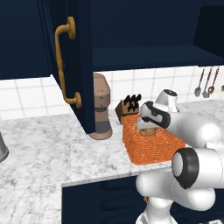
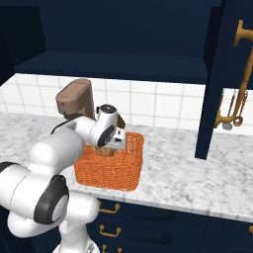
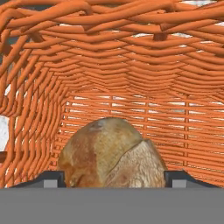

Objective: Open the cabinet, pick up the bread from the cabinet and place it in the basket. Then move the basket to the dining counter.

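got my fingers (image 3: 112,178) down inside the basket (image 1: 151,146), closed on either side of the bread (image 3: 111,153). basket's on the marble surface (image 1: 52,153).

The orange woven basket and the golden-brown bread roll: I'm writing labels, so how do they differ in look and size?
The orange woven-mesh basket is rectangular and see-through between strands; the golden-brown round bread roll is solid and domed. The basket is far larger and surrounds the roll, which sits inside it between the gripper fingertips. The basket is one colour; the roll's crust is mottled and cracked. Both are warm-toned.
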